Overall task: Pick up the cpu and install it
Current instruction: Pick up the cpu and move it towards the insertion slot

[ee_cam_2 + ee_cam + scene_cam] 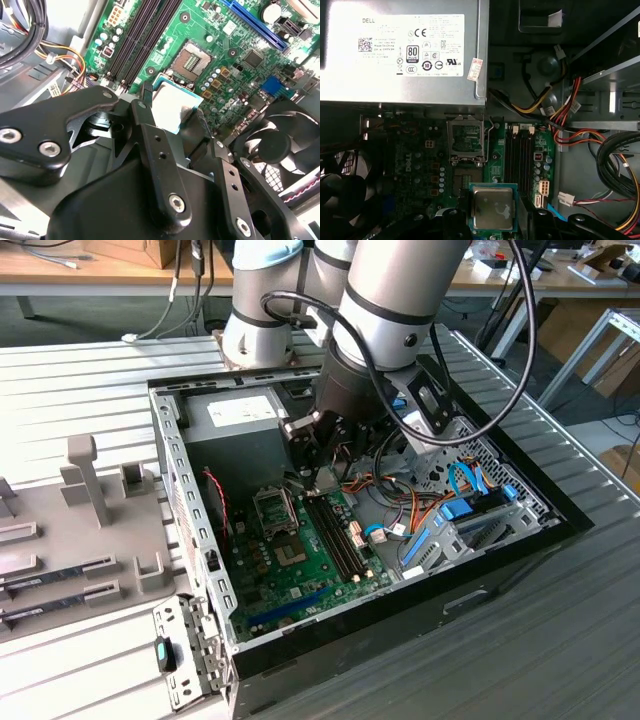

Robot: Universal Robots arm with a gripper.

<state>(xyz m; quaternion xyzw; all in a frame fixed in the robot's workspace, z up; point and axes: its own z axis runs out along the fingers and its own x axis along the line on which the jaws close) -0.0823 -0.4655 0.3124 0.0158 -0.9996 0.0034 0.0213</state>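
Tool (322,473) clenched on the cpu (492,209), gripping its edges and holding it over the green motherboard (496,161) near the socket (466,139), apart from it; mid-carry by my judgement, and seating calls for squaring chip to socket.

Cpu (492,208) gripped between black jaws, over motherboard (496,162), beside socket (465,176).
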